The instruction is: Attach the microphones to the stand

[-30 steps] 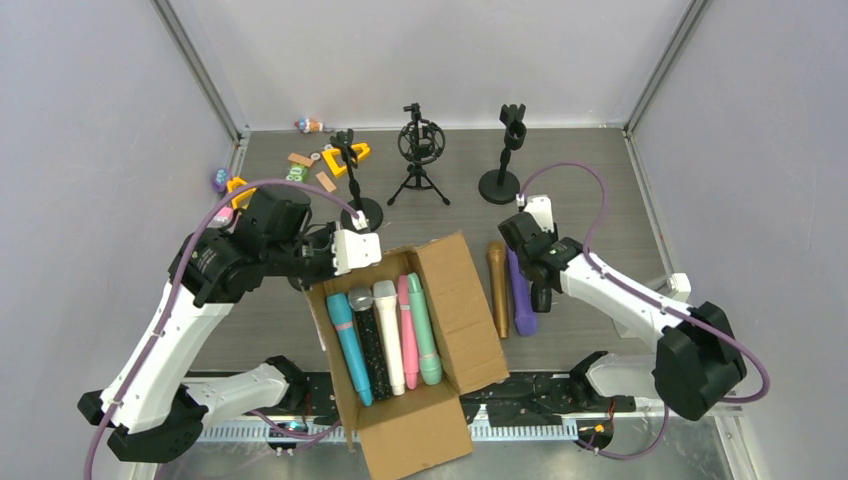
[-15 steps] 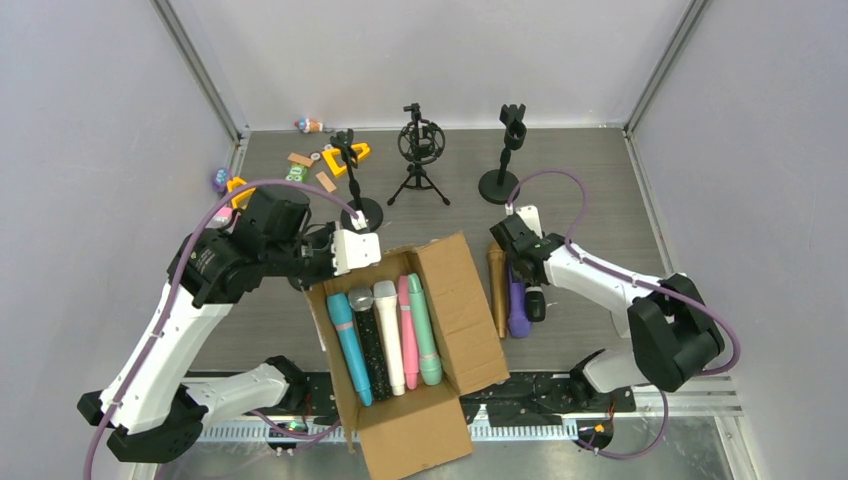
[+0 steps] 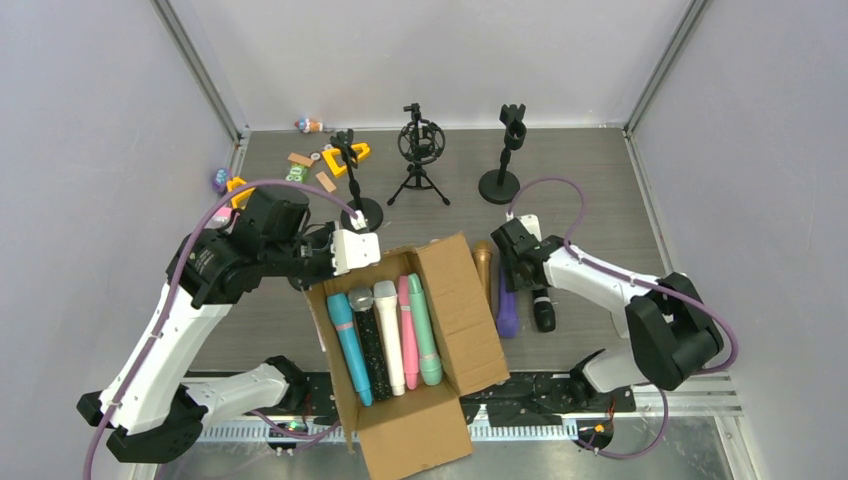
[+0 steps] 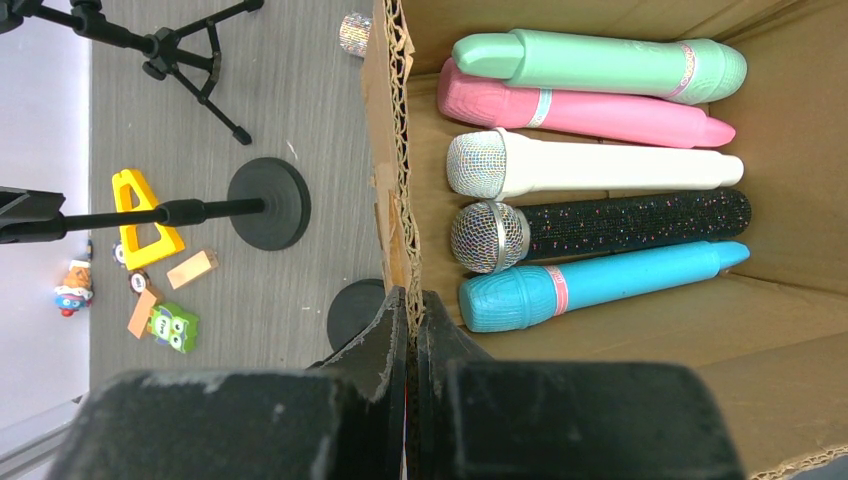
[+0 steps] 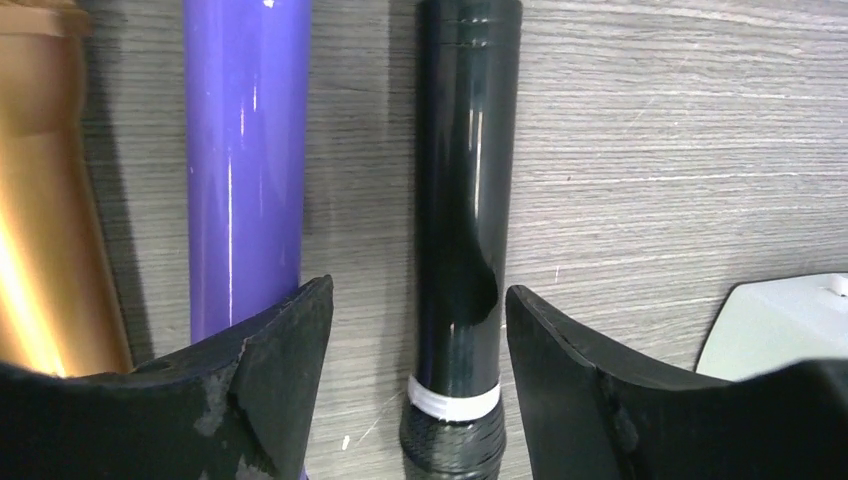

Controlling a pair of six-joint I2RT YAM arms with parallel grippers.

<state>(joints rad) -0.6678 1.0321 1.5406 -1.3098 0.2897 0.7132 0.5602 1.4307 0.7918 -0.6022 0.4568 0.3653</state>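
The slim glossy black microphone [image 5: 460, 180] lies on the grey tabletop [image 5: 680, 150] between my spread right fingers [image 5: 575, 380]. Closing crooked could catch the purple microphone [image 5: 245, 150] just beside it. My left fingers [image 4: 378, 345] pinch the cardboard box's wall [image 4: 390, 150].

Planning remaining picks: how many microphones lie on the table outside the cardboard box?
3: shiny gold microphone beside the cardboard box, glossy purple microphone next right, glossy black microphone rightmost, under the open right gripper.

Pale lavender walls [image 3: 80, 150] enclose a grey wood-grain table [image 3: 600, 180].
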